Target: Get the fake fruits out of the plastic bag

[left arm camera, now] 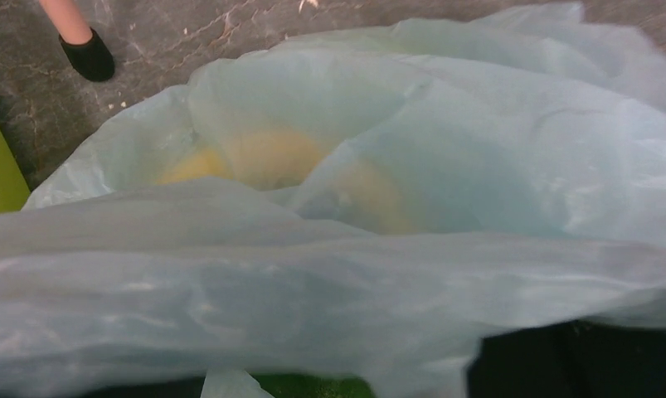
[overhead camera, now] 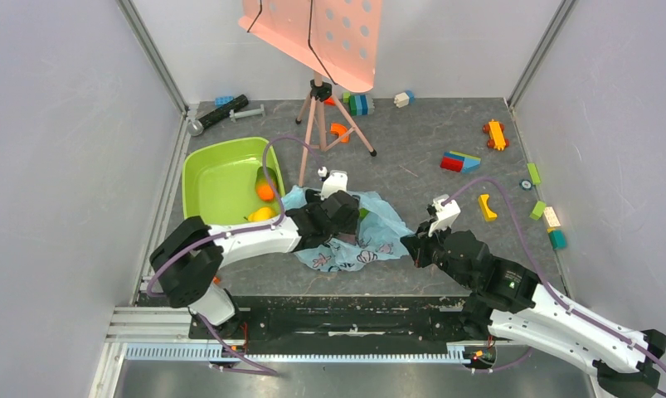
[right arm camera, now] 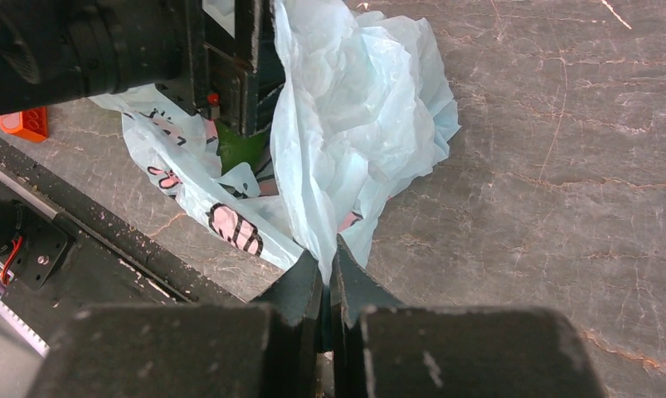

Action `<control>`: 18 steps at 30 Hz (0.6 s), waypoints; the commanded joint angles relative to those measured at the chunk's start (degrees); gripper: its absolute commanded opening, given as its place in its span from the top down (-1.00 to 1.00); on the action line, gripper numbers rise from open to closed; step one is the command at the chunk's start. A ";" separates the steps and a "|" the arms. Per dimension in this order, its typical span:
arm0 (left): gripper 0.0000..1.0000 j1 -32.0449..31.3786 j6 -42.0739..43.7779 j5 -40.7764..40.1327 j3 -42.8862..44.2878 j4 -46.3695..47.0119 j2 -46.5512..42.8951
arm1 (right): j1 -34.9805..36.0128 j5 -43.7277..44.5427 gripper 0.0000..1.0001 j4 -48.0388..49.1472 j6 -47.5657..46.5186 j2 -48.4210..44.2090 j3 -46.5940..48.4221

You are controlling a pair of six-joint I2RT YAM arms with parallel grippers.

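Observation:
The light-blue plastic bag [overhead camera: 371,240] lies crumpled in front of the arms; its pink figures show in the right wrist view [right arm camera: 354,124]. My right gripper [right arm camera: 329,259] is shut on a fold of the bag's right edge, also seen from the top [overhead camera: 414,243]. My left gripper [overhead camera: 339,211] reaches into the bag, whose film drapes over its fingers and hides the jaws. Yellow fruits [left arm camera: 271,157] show blurred through the bag [left arm camera: 478,166]. A green fruit [right arm camera: 242,149] sits at the left fingertips, also in the left wrist view [left arm camera: 313,386]. An orange fruit [overhead camera: 265,191] and a yellow fruit [overhead camera: 261,214] lie in the tub.
A lime-green tub [overhead camera: 217,162] stands left of the bag. A tripod [overhead camera: 319,116] with a pink perforated panel [overhead camera: 329,33] stands behind it. Toy bricks [overhead camera: 460,161] are scattered at the right and back. An orange brick [right arm camera: 32,122] lies near the black front rail [overhead camera: 337,319].

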 commanded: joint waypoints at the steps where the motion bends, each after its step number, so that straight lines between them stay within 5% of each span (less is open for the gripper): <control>1: -0.96 0.99 -0.28 -3.64 3.04 -3.16 3.47 | 0.04 0.20 1.00 1.50 -0.15 -0.40 -0.41; 11: -0.96 1.98 -0.99 -2.95 6.36 -5.73 10.46 | 0.05 0.20 1.00 1.03 0.03 -0.30 -0.04; 18: -0.78 2.23 -1.11 -1.66 6.25 -5.17 13.45 | 0.05 0.53 1.00 0.58 0.03 -0.58 0.00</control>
